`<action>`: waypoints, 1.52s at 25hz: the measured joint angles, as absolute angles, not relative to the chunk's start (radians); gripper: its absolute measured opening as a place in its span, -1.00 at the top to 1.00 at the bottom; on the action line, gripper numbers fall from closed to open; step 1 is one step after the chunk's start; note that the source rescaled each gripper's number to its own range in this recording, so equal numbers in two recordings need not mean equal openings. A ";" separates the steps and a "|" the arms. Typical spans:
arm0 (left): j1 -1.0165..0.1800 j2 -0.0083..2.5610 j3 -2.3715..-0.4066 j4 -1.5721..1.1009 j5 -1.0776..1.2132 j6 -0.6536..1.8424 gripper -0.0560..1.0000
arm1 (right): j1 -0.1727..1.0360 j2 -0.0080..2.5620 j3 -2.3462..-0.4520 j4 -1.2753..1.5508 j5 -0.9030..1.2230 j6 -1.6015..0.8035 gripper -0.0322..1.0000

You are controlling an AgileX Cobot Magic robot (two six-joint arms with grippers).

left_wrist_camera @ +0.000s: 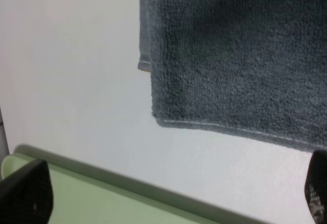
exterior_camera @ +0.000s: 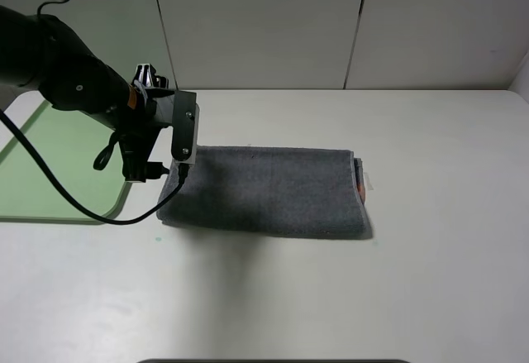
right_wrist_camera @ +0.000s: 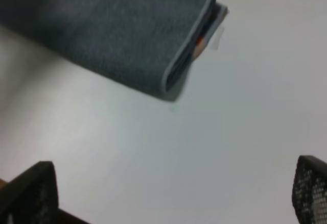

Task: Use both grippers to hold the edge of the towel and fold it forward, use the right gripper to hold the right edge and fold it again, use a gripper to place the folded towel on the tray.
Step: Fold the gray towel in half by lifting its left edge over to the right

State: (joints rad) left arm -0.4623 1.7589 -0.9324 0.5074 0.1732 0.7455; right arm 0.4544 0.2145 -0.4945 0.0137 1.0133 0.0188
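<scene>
A smooth white tabletop (exterior_camera: 430, 280) fills the scene — behind it stands a pale panelled wall (exterior_camera: 264, 24), split by dark seams (exterior_camera: 356, 28).

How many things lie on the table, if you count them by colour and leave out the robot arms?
Grey: 1, the folded towel
Green: 1, the tray
Total: 2
</scene>
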 joint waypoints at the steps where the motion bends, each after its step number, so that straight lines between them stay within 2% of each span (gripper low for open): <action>1: -0.462 1.759 -0.932 0.507 0.174 0.745 -1.00 | 0.454 0.207 -0.495 0.014 1.015 0.019 -1.00; 11: -0.462 1.759 -0.932 0.507 0.174 0.745 -1.00 | 0.422 0.162 -0.494 0.019 1.015 0.019 -1.00; 17: -0.462 1.759 -0.932 0.507 0.174 0.745 -1.00 | 0.271 0.000 -0.494 0.023 1.017 0.019 -1.00; 23: -0.462 1.759 -0.932 0.507 0.174 0.745 -1.00 | 0.084 -0.006 -0.494 0.032 1.017 0.020 -1.00; 26: -0.462 1.759 -0.932 0.507 0.174 0.745 -1.00 | 0.030 -0.006 -0.494 0.033 1.017 0.020 -1.00; 38: -0.462 1.759 -0.932 0.507 0.180 0.744 -1.00 | 0.012 -0.006 -0.494 0.036 1.017 0.020 -1.00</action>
State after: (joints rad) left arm -0.4623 1.7589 -0.9324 0.5074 0.1800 0.7442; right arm 0.0120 -0.0063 -0.4943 0.0361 1.0172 0.0196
